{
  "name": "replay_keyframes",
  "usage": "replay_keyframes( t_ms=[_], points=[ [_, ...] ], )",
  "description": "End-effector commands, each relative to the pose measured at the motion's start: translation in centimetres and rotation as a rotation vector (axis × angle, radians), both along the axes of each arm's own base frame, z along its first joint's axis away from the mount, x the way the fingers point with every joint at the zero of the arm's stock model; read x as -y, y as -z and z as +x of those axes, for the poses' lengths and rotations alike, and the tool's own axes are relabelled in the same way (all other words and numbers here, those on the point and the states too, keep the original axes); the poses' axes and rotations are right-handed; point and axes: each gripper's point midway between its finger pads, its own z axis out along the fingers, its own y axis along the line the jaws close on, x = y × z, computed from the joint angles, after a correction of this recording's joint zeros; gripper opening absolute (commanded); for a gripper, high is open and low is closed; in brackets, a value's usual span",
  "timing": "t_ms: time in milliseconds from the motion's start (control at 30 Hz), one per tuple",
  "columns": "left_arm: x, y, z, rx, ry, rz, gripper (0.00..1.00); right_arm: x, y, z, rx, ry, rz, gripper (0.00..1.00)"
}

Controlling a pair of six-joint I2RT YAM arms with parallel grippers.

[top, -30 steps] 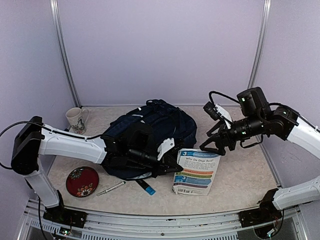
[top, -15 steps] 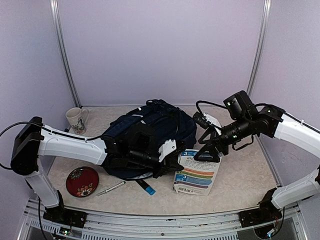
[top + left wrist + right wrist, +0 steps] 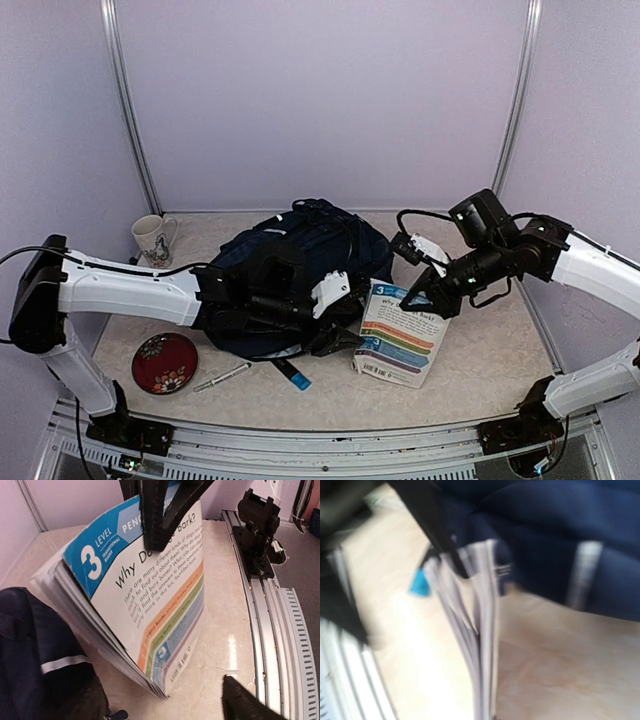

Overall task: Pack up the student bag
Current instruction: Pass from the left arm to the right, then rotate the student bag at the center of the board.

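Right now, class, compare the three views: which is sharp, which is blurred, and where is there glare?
Top view: sharp, evenly lit. Left wrist: book title readable, glare on the table. Right wrist: badly blurred, the book's pages and backpack smeared.

A thin book (image 3: 150, 605) titled "Why Do Dogs Bark?" hangs tilted, its lower corner above the beige tabletop (image 3: 225, 595). The right tool (image 3: 161, 527) pinches its top edge from above. The navy student bag (image 3: 35, 645) lies lower left, just beside the book. The left tool's dark fingertip (image 3: 245, 705) shows at the bottom edge, near a metal rail (image 3: 280, 640).
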Motion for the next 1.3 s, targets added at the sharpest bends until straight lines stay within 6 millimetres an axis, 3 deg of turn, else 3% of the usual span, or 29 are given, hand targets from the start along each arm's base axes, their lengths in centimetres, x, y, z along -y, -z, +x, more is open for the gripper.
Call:
replay_keyframes(
  t_ms=[0,67,100,267,400,500,533,600,667,733,800,867,933,1000,1100,1233,1267],
  points=[
    [-2.2,-8.3,0.6,0.209,-0.125,-0.062,0.87,3.1,-5.2,3.3,0.184,0.25,0.05,0.0],
    [-4.2,-9.9,2.3,0.258,-0.25,-0.006,0.87,5.0,-6.5,4.8,0.224,0.379,0.062,0.0],
    [-5.4,-9.7,3.5,0.267,-0.315,0.053,0.87,5.7,-7.0,5.2,0.24,0.423,0.064,0.0],
    [-12.4,-3.7,9.8,0.173,-0.701,0.506,0.9,6.8,-8.4,5.5,0.289,0.483,0.116,0.0],
    [-17.1,-1.5,14.4,-0.031,-0.929,0.453,0.94,7.2,-7.8,5.8,0.282,0.518,0.117,0.0],
    [-22.4,0.7,17.7,-0.133,-1.115,0.425,0.93,5.4,-5.6,5.7,0.188,0.485,0.152,0.0],
    [-23.1,0.4,18.3,-0.162,-1.129,0.363,0.93,4.4,-4.8,5.5,0.148,0.45,0.175,0.0],
    [-23.1,-2.0,19.1,-0.23,-1.086,0.122,0.91,2.9,-3.0,5.5,0.082,0.41,0.196,0.0],
    [-23.5,-5.5,18.9,-0.274,-1.03,-0.138,0.89,2.5,-1.5,6.7,0.064,0.455,0.199,0.0],
    [-25.0,-6.7,18.9,-0.306,-1.022,-0.255,0.8,2.8,0.1,8.5,0.064,0.543,0.176,0.0],
    [-27.6,-4.7,19.9,-0.373,-1.099,-0.232,0.73,2.9,0.8,10.3,0.082,0.603,0.159,0.0],
    [-30.1,-0.9,20.6,-0.433,-1.206,-0.125,0.72,3.2,0.6,12.4,0.132,0.668,0.154,0.0],
    [-31.3,3.1,20.1,-0.468,-1.259,-0.015,0.74,4.1,-0.1,15.0,0.188,0.75,0.152,0.0],
    [-30.8,5.8,19.2,-0.52,-1.241,0.031,0.73,5.1,-0.9,18.0,0.224,0.816,0.169,0.0],
    [-27.9,7.3,17.4,-0.525,-1.154,0.065,0.69,6.4,-3.2,22.9,0.304,0.878,0.216,0.0],
    [-18.9,5.8,12.3,-0.472,-0.808,0.062,0.63,6.8,-4.5,29.0,0.346,0.885,0.219,0.0],
    [-15.7,5.0,9.6,-0.439,-0.678,0.072,0.63,7.5,-4.1,30.7,0.342,0.903,0.204,0.0]
  ],
)
